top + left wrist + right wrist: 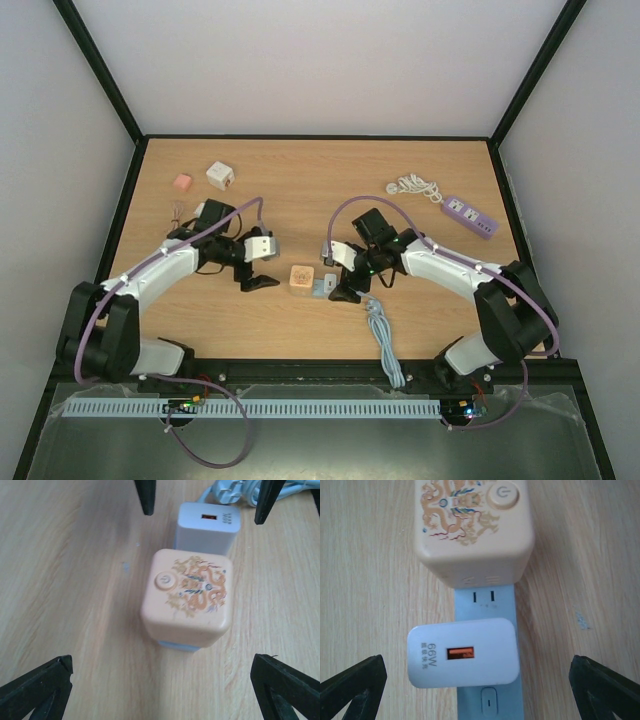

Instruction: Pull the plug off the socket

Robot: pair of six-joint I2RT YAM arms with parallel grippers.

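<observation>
A light blue socket strip [487,600] lies on the table's middle. Two things are plugged into it: an orange cube adapter with a dragon print [301,278] [187,597] [472,525] and a white 66W charger plug [322,285] [207,527] [462,652]. My left gripper [258,283] [160,690] is open and empty, just left of the orange cube and not touching it. My right gripper [345,290] [479,692] is open wide, its fingers on either side of the white charger and apart from it. The strip's grey-blue cable [383,335] runs toward the near edge.
A purple power strip [470,215] and a coiled white cable [413,186] lie at the back right. A white cube adapter [220,176] and a small pink block [182,183] lie at the back left.
</observation>
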